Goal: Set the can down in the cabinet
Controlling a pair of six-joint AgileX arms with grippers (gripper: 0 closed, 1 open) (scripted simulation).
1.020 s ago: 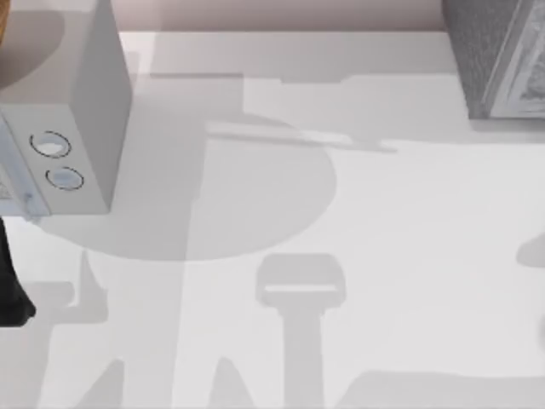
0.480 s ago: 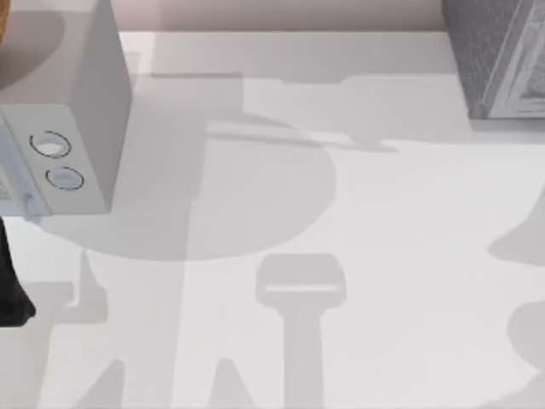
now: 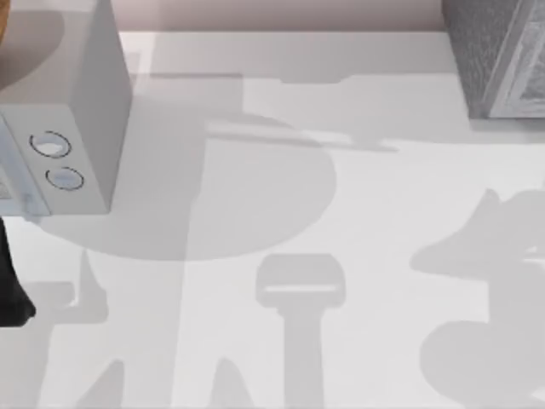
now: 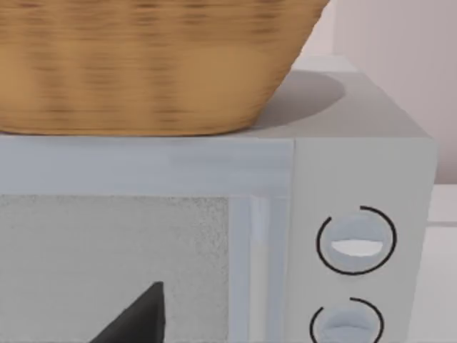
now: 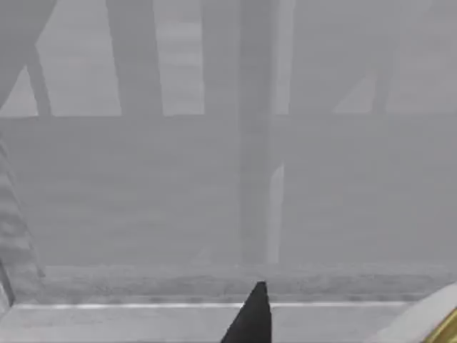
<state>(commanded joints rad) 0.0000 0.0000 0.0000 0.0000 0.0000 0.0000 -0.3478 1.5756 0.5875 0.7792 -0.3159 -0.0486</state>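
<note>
Possibly the can (image 5: 444, 325) at the right wrist view's corner, a gold-and-white curved edge, axis unclear, near the cabinet (image 5: 214, 179). Microwave (image 3: 60, 128) at surface (image 3: 358, 221) left, basket (image 4: 143, 64) atop it. Cannot tell either gripper's state.

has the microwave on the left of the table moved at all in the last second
No. In the top view the microwave sits in the same spot on the table's left side, its two dials unchanged. Only the shadow at the right has spread leftward.

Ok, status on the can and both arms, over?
Left gripper facing microwave, basket on top. Right gripper facing cabinet. Pale gold-edged shape beside it, possibly the can. No obstruction seen.
</note>
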